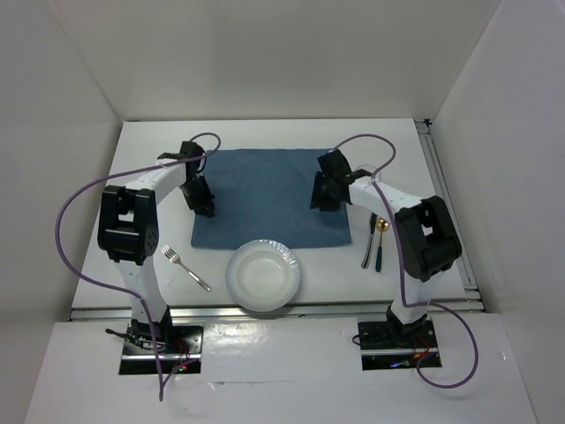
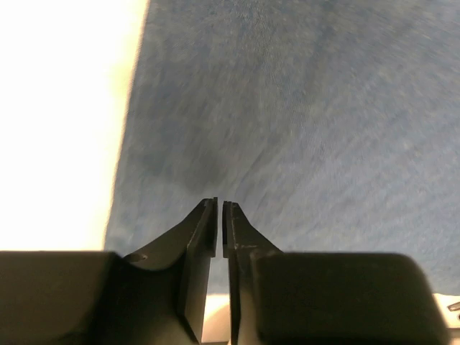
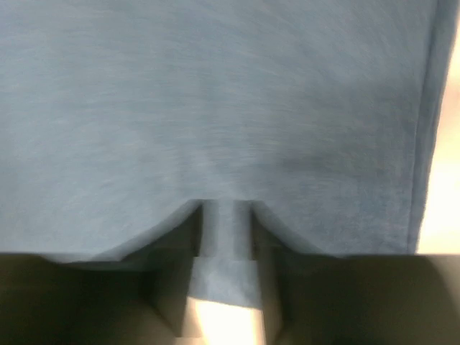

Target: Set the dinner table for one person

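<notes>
1. We are looking down on the dinner table (image 1: pixel 159 150), a wide white surface that is filling the middle of the top view, with the two arm bases at its near edge.
2. A blue cloth mat (image 1: pixel 265 199) is lying flat on the far half of the table, roughly centred between the arms.
3. The left gripper (image 1: pixel 205 210) is hanging over the mat's left edge. In its wrist view we are seeing its jaws parted by only a thin slit, with nothing between them.
4. The right gripper (image 1: pixel 320 203) is hanging over the mat near its right edge. Its jaws are standing a little wider, and bare cloth is showing through the gap; nothing is being held.
5. Both wrist views are blurred, so we cannot tell whether the fingertips are touching the cloth or are just above it.
6. A white plate (image 1: pixel 291 265) is sitting just near of the mat, at the table's near middle.
7. A fork (image 1: pixel 185 268) is lying slantwise to the left of the plate, apart from it.
8. To the right of the mat, a spoon (image 1: pixel 381 231) and what is probably a knife (image 1: pixel 368 243) are lying side by side, beside the right arm.
</notes>
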You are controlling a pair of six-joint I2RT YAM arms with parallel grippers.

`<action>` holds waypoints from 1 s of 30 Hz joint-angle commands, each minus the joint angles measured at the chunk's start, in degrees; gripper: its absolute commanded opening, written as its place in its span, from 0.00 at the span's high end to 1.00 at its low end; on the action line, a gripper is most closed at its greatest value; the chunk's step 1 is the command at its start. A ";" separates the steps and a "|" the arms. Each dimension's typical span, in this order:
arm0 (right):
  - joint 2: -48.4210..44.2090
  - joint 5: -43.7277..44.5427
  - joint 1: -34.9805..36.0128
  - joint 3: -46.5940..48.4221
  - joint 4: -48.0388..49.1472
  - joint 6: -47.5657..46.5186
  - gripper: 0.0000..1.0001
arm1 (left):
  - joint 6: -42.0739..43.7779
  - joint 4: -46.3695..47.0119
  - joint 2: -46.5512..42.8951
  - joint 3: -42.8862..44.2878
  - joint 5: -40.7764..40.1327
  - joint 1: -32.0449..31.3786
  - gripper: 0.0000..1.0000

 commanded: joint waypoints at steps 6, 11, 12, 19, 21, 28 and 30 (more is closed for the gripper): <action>-14.26 -1.80 3.94 6.66 -3.80 -3.77 0.25 | 2.99 -7.30 -13.68 6.09 -4.85 -1.82 0.64; -23.93 -1.80 5.17 -2.02 -7.31 -3.16 0.18 | 6.95 -3.36 -27.12 -8.30 2.17 -2.96 0.26; -25.33 -1.80 5.69 -3.18 -7.92 -3.16 0.18 | 7.74 -2.13 -32.54 -11.64 4.19 -2.96 0.08; -33.61 -0.57 5.70 -6.97 -12.41 -1.84 0.14 | 3.44 10.44 -50.77 -36.96 15.19 -7.35 0.00; -34.31 -0.57 5.70 -6.28 -12.94 -1.84 0.14 | 1.42 13.25 -52.98 -40.49 14.32 -10.60 0.00; -34.31 -1.80 5.70 -4.16 -12.94 -1.84 0.13 | -5.25 14.40 -48.86 -43.22 7.64 -18.08 0.00; -34.31 -1.80 5.70 -4.16 -12.94 -1.84 0.13 | -5.88 17.73 -47.63 -45.41 7.63 -19.31 0.00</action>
